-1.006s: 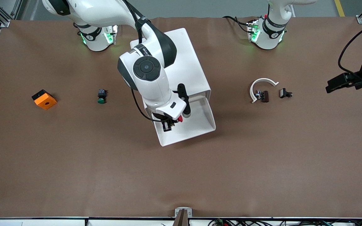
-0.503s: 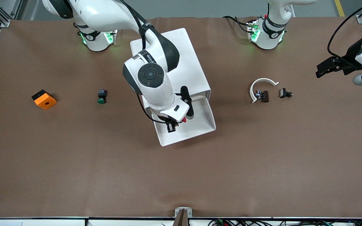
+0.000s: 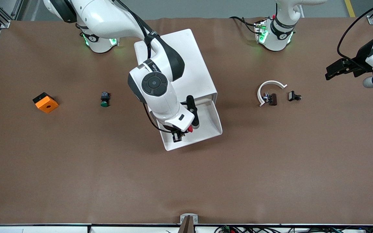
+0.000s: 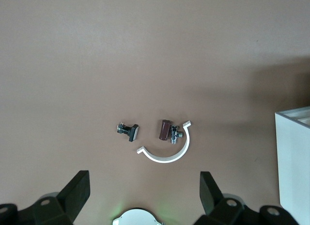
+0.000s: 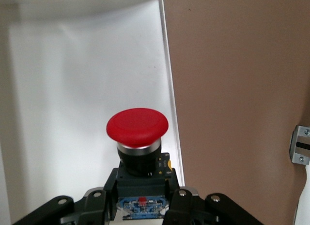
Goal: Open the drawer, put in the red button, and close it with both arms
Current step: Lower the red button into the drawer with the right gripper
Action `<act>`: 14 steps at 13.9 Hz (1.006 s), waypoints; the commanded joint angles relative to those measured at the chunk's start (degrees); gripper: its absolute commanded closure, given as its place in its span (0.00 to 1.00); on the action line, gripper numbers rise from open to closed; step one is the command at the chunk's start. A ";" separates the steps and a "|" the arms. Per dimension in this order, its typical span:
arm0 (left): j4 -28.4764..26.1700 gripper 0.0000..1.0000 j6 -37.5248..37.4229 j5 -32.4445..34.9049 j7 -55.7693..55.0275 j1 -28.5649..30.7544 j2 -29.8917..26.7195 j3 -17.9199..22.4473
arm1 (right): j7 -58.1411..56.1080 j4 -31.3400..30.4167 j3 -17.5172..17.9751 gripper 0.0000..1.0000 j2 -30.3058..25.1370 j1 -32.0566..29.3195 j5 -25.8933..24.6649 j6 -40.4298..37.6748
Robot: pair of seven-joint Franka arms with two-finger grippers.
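Two fingers of the right gripper point(image 3: 177, 135) clamped on the dark body of the red button point(image 5: 137, 126), cap showing at the wrist's edge in the front view. Held low over the open drawer point(image 3: 206, 129), above the part toward the right arm's end of the table; in the right wrist view, white drawer floor under the cap, with a side rim and bare table just beside it. Pulled out of the white cabinet point(image 3: 186, 58) toward the front camera. Not yet released, so judged to be mid-placement: opening done, button still to be set down. Next, probably: lower a little, part the fingers, lift straight clear of the drawer walls, then bring both arms to the slim front for the push shut.

Waiting well apart from the drawer, near the table edge at its own end: left gripper point(image 4: 145, 198), fingers spread wide, holding nothing. Between it and the cabinet, a white curved clip point(image 3: 270, 89) and two small dark parts point(image 3: 294, 96). Toward the right arm's end from the cabinet, a green button point(image 3: 104, 99) and an orange block point(image 3: 45, 102), both untouched.
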 commanded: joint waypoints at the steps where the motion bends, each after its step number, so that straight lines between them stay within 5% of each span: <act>1: 1.31 0.00 -0.79 0.94 0.02 0.04 0.12 -0.01 | 1.56 1.96 0.25 1.00 2.02 1.06 0.95 -0.09; 14: 0.78 0.00 0.62 2.44 0.29 0.04 0.30 -0.01 | 1.13 1.78 0.17 1.00 3.51 1.07 0.24 -0.53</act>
